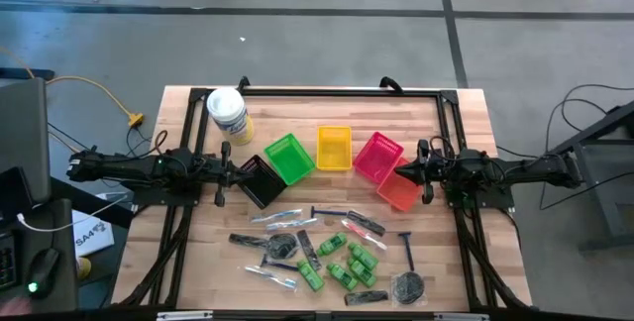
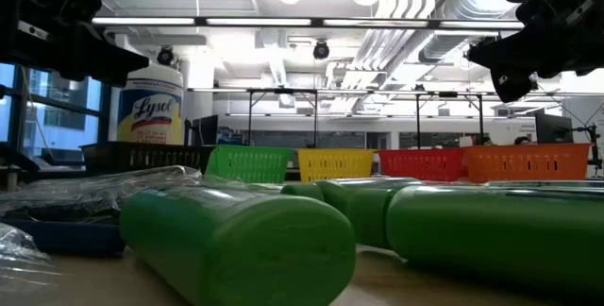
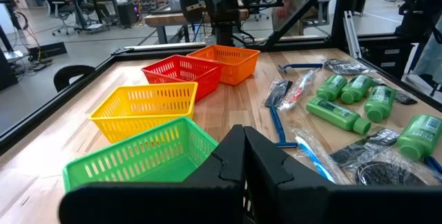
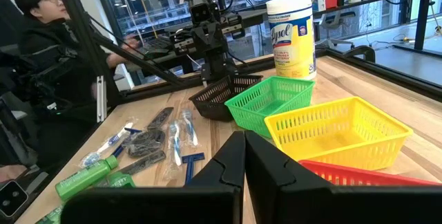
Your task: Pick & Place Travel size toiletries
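Plainly, the toiletries (image 1: 332, 257) all lie on the tabletop (image 1: 198, 252) on the near side of the row of baskets, and both my arms wait level with that line, at the row's two ends. My left gripper (image 1: 226, 170) sits beside the black basket (image 1: 261, 180), fingers pressed together, holding nothing. My right gripper (image 1: 426, 172) sits just beside the orange basket (image 1: 398, 191), fingers likewise pressed together and empty.

Measured from the yellow basket (image 1: 334, 148) in the middle of the row, the scatter spreads nearward on both sides. The clear-wrapped sticks (image 1: 282, 217) and a dark comb (image 1: 250, 241) fall toward my left arm's side; a blue-handled razor (image 1: 407, 250) and the round dark packet (image 1: 408, 286) fall toward my right arm's side. I judge each arm nearer its own half. The green bottles (image 1: 342, 273) lie flat, long axes at mixed angles, none aligned with my fingers, so a wrist turn looks needed.

In the low view the bottles fill the front and hide most of the pile. The near edge of the scatter is cut close at the frame edge in the high view, and the wrapped items overlap so I cannot separate them.
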Action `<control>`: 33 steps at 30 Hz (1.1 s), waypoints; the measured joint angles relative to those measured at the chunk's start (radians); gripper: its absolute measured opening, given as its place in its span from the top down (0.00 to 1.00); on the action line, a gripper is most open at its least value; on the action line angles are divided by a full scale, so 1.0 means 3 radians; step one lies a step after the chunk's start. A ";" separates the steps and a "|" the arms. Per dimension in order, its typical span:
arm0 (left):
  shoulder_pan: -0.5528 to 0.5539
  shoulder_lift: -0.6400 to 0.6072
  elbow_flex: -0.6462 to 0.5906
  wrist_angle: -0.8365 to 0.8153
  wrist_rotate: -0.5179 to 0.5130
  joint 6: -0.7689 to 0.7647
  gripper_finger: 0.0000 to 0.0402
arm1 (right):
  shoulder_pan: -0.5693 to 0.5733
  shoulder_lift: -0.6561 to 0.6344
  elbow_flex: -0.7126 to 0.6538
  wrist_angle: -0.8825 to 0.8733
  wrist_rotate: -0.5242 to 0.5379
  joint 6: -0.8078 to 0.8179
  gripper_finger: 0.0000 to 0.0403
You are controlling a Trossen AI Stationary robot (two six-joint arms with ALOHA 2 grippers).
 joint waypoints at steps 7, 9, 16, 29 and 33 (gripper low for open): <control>-0.0001 0.0000 0.0000 -0.0001 0.0000 0.0000 1.00 | 0.0000 0.0001 -0.0001 -0.0001 0.0000 0.0000 1.00; 0.0000 -0.0001 0.0000 0.0000 0.0000 0.0000 1.00 | -0.0001 0.0000 -0.0001 -0.0001 0.0000 0.0000 1.00; -0.0001 0.0000 0.0000 -0.0001 0.0000 0.0000 1.00 | 0.0000 0.0001 0.0000 -0.0001 0.0000 0.0000 1.00; -0.0001 -0.0001 0.0000 0.0041 -0.0018 0.0059 1.00 | 0.0000 0.0001 0.0000 0.0026 0.0001 0.0000 1.00; -0.0001 -0.0003 0.0000 0.0119 0.0024 -0.0047 1.00 | -0.0001 -0.0001 0.0000 0.0052 0.0000 0.0000 1.00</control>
